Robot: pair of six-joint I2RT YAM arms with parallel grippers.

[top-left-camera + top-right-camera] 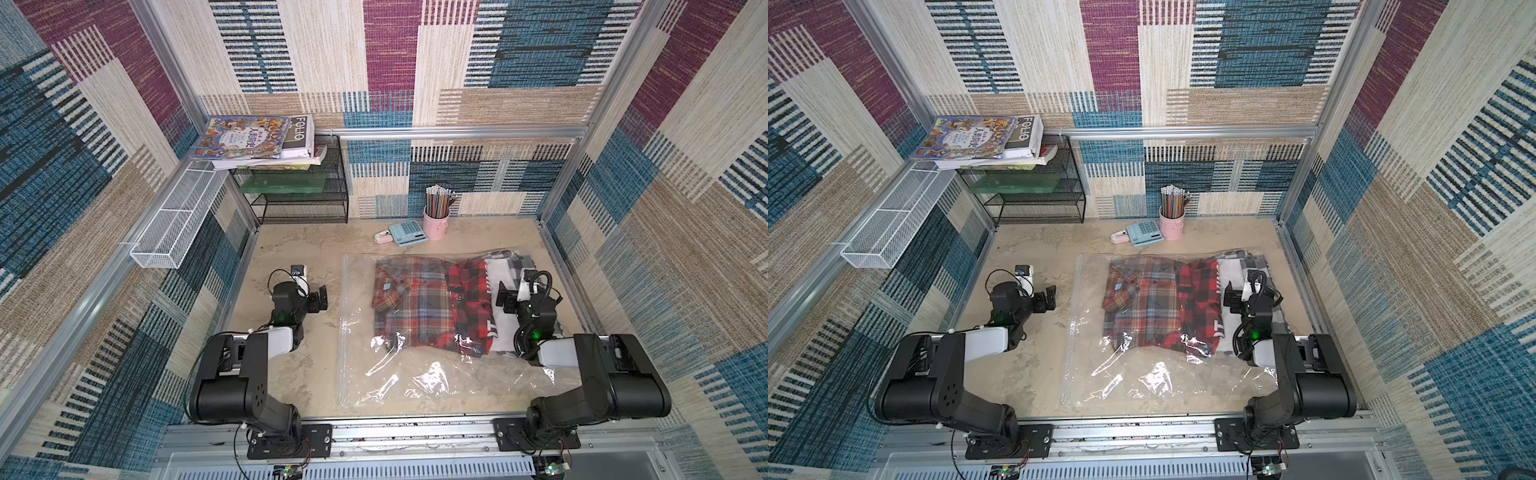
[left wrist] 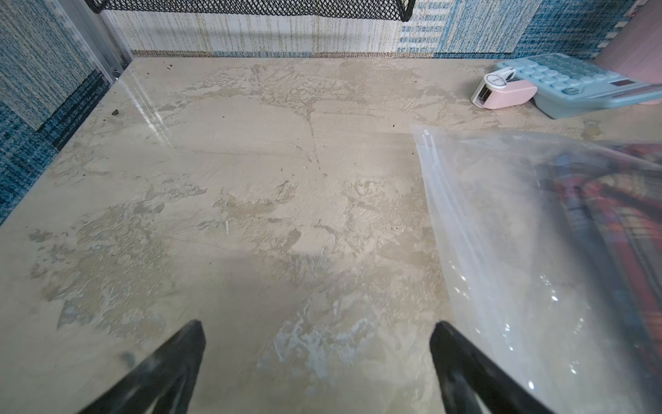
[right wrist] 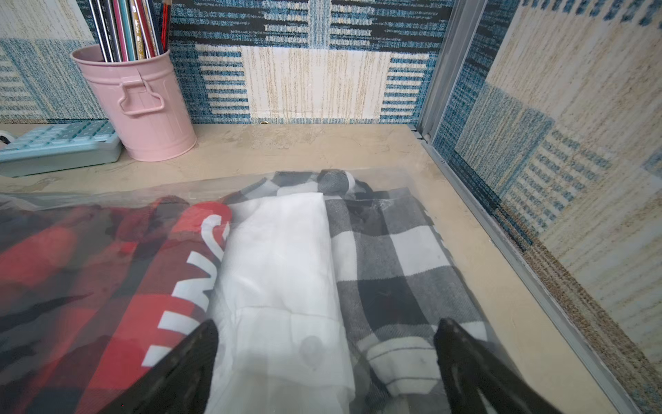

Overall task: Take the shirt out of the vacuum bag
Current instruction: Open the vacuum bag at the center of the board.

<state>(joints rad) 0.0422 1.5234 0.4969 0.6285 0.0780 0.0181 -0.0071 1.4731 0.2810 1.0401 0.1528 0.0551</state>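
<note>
The clear vacuum bag lies flat on the table, its zip-seal edge on the left. Inside lie folded shirts: a multicolour plaid shirt, a red-and-black one, a white one and a grey check one. My right gripper hovers open over the bag's right end, above the white and check shirts, holding nothing. My left gripper stands open over bare table just left of the bag's zip edge.
At the back stand a pale blue calculator, a small pink-and-white device and a pink cup of pencils. A black mesh rack with books fills the back left corner. A white mesh basket hangs on the left wall.
</note>
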